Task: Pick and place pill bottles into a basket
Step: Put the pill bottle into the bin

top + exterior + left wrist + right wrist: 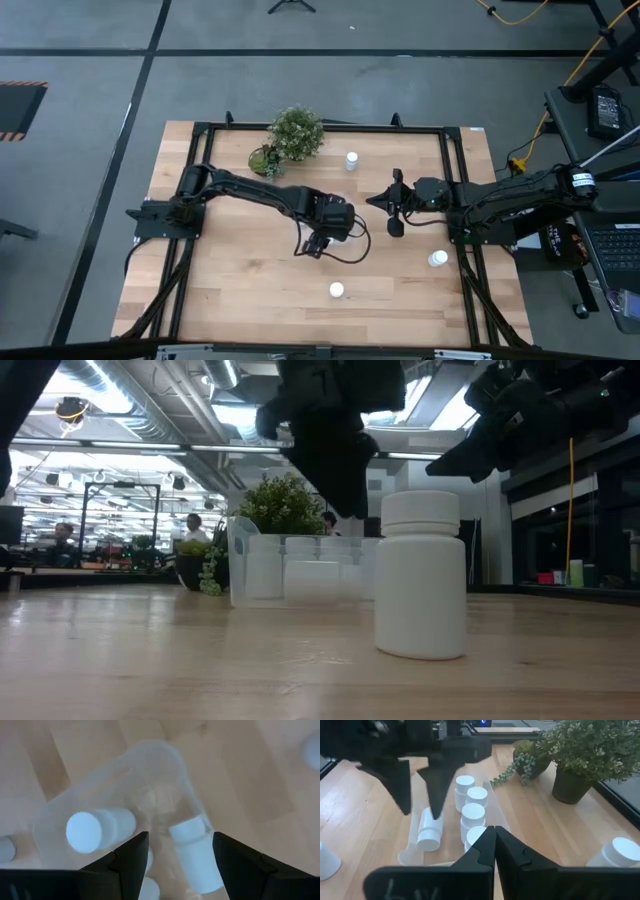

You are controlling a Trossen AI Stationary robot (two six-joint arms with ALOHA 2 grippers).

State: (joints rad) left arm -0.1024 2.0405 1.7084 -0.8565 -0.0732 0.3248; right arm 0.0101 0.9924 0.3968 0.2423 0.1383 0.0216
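Left gripper [317,244], fingers apart, hangs over the clear basket [165,765] mid-worktop, where several pill bottles [473,814] sit; right gripper [394,204], fingers together, waits beside. Three bottles stand outside.

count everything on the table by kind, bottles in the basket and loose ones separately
pill bottles in the basket: 5
loose pill bottles on the table: 3
basket: 1
potted plants: 2
total: 11
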